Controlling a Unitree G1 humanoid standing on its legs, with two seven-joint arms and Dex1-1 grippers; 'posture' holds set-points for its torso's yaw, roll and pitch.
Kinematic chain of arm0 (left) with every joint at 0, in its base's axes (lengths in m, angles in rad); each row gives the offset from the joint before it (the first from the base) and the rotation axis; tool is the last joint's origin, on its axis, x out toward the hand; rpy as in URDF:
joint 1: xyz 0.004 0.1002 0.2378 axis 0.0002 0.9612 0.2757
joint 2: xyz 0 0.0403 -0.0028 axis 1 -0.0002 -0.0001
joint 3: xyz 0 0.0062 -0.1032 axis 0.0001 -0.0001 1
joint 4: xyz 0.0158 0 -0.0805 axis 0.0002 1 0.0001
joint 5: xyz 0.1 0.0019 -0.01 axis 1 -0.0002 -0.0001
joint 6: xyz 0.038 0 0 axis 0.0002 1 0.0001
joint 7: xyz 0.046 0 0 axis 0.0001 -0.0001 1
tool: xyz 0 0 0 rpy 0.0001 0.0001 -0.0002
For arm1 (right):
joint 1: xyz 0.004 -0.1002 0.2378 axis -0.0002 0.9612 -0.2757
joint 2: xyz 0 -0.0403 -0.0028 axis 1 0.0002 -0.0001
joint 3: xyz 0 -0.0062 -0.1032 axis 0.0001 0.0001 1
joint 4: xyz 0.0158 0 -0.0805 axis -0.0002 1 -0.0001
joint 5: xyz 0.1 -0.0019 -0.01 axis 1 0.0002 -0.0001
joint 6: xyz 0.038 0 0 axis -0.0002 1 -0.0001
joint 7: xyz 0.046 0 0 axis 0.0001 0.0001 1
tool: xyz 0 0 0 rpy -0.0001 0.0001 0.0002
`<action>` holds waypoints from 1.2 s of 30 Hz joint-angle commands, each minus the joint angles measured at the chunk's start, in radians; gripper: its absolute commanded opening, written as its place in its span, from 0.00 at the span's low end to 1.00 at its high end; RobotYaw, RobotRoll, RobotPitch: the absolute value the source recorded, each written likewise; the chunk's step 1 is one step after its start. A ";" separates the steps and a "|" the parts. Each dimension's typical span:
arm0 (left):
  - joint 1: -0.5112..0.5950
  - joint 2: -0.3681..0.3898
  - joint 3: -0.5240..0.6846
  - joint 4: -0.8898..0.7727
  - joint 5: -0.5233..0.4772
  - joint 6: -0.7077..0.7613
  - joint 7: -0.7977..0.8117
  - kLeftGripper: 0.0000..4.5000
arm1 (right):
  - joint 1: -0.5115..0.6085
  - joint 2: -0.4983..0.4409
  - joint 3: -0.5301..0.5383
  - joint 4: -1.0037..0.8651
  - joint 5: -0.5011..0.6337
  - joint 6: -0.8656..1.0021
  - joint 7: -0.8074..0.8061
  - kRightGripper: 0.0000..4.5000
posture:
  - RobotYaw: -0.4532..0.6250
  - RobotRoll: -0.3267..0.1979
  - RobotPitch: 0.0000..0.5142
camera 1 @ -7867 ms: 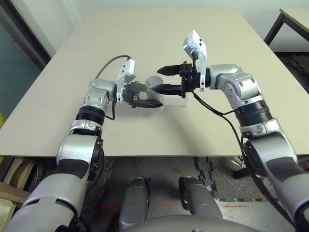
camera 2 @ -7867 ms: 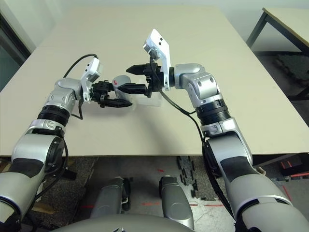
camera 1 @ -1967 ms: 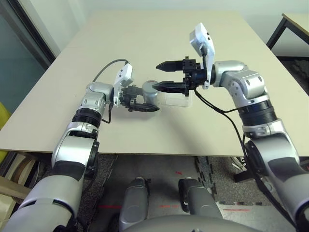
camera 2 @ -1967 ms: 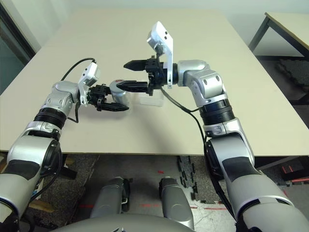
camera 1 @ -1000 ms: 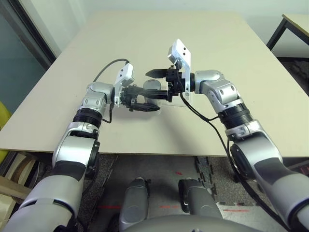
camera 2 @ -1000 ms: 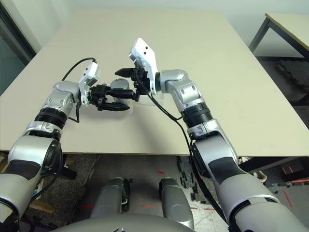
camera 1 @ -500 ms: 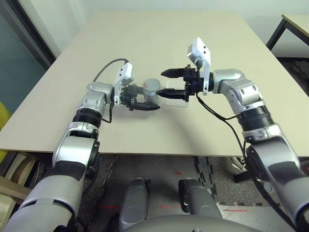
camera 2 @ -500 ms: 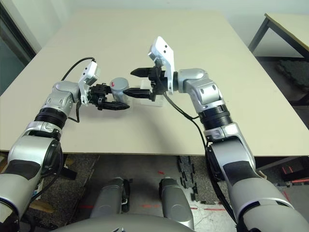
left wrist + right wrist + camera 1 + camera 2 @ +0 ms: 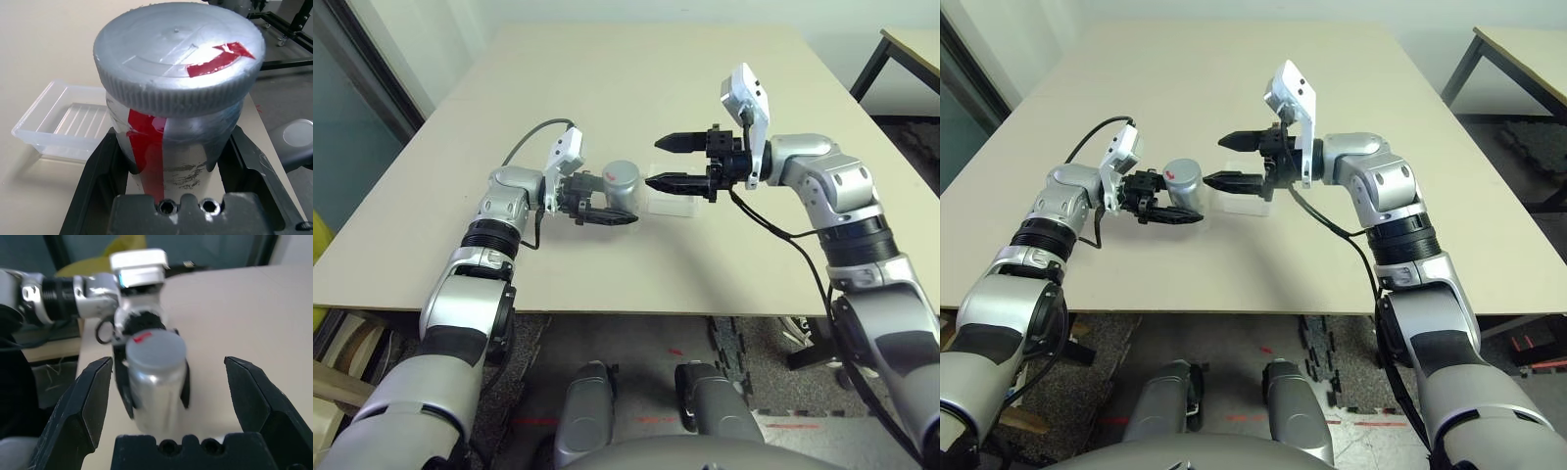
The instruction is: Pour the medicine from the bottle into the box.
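Capped silver bottle clasped at left, right fingers spread wide

The left gripper of two black fingers (image 9: 171,161) is closed on the small silver-grey cylindrical bottle with a wide round body (image 9: 171,142), one finger on each side of it. The bottle stands upright, its ribbed round grey cap (image 9: 176,54) on top — a red arrow-shaped mark shows on the cap, and a red strip runs down the bottle's side.

The right gripper of two black fingers (image 9: 677,164) is open with nothing between its fingers; it hangs above the pale beige table (image 9: 607,274), near the bottle but apart from it, fingers pointing toward the robot's left.

The small clear plastic rectangular box with low walls and rounded corners (image 9: 63,139) sits on the table beside the bottle — on the robot's right of it, partly behind the right gripper in the left eye view. Whether the medicine is inside the capped bottle cannot be told.
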 commanded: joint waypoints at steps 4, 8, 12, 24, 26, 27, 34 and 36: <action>-0.014 -0.004 0.000 -0.002 0.009 -0.007 -0.007 0.62 | -0.025 0.047 0.048 0.029 -0.038 -0.050 -0.012 1.00 | 0.36 0.62 0.12; -0.010 -0.005 0.000 -0.009 0.008 -0.005 -0.008 0.62 | -0.041 0.077 0.064 0.075 -0.068 -0.084 -0.024 1.00 | 0.37 0.62 0.12; -0.007 -0.004 0.000 -0.014 0.007 -0.003 -0.009 0.62 | -0.059 0.101 0.076 0.110 -0.089 -0.096 -0.034 1.00 | 0.37 0.62 0.12; 0.005 -0.003 0.000 -0.028 0.004 0.001 -0.008 0.62 | -0.062 0.117 0.087 0.142 -0.132 -0.118 -0.029 0.92 | 0.38 0.62 0.11; 0.007 -0.003 0.001 -0.029 0.003 0.000 -0.007 0.62 | -0.059 0.116 0.088 0.138 -0.134 -0.116 -0.026 0.79 | 0.38 0.62 0.11; 0.007 -0.003 0.001 -0.029 0.004 0.000 -0.007 0.62 | -0.057 0.115 0.087 0.136 -0.134 -0.114 -0.025 0.70 | 0.38 0.62 0.11; 0.009 -0.003 0.000 -0.029 0.003 0.001 -0.007 0.62 | -0.053 0.114 0.088 0.129 -0.130 -0.107 -0.024 0.57 | 0.38 0.62 0.11; 0.011 -0.003 0.001 -0.030 0.003 0.001 -0.006 0.62 | -0.053 0.126 0.066 0.130 -0.106 -0.085 -0.034 0.57 | 0.38 0.62 0.12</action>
